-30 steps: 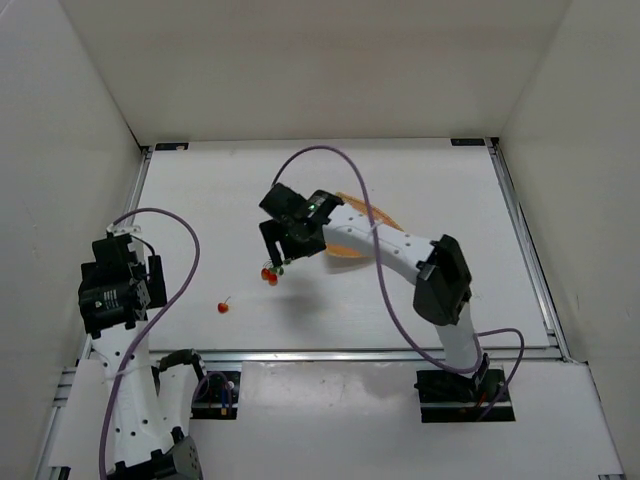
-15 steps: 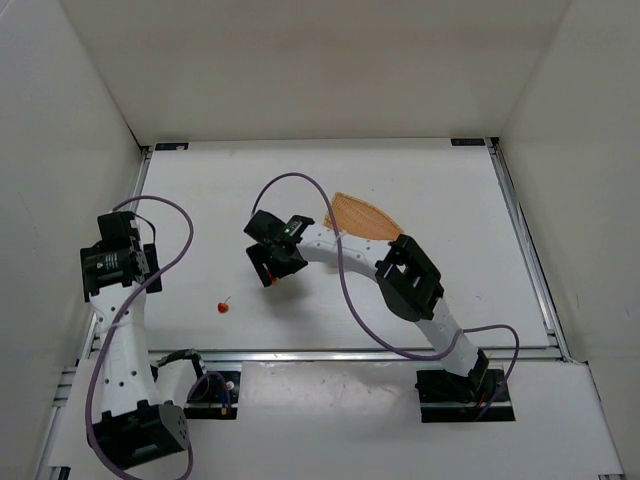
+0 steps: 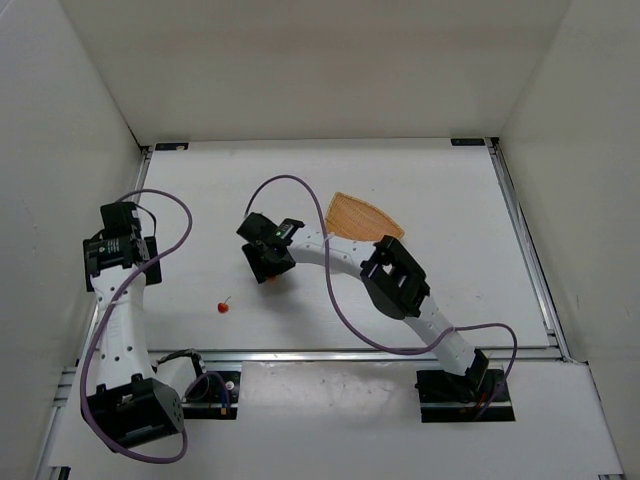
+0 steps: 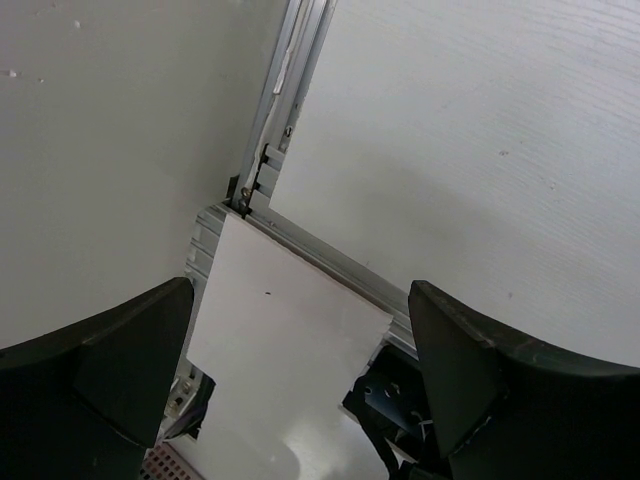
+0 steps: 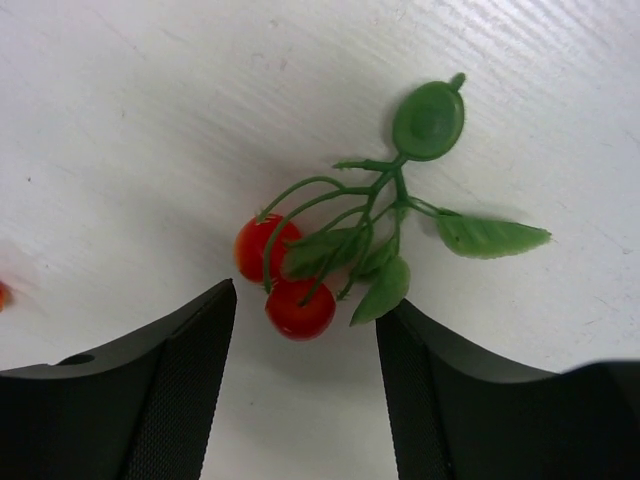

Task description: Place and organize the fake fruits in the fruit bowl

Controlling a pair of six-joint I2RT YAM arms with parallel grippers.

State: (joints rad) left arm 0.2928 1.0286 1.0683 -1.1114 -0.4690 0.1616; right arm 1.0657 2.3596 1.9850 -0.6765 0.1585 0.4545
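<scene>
White table (image 3: 440, 190), right arm (image 3: 338, 256) low and outstretched, hand (image 5: 305, 322) open astride the cherry cluster (image 5: 262, 247).

With the far wall as twelve o'clock, the basket (image 3: 362, 217) lies on the table (image 3: 450, 200) just off its middle, toward one o'clock. The cluster (image 5: 300, 308) lies on the table at about eight o'clock from the basket, apart from it. The right gripper (image 3: 268, 262) sits over the cluster with a finger on either side. The single cherry (image 3: 222, 307) lies at eight o'clock from the cluster, nearer the front edge. The left gripper (image 4: 300, 330) is out at nine o'clock, by the table's left edge.
</scene>
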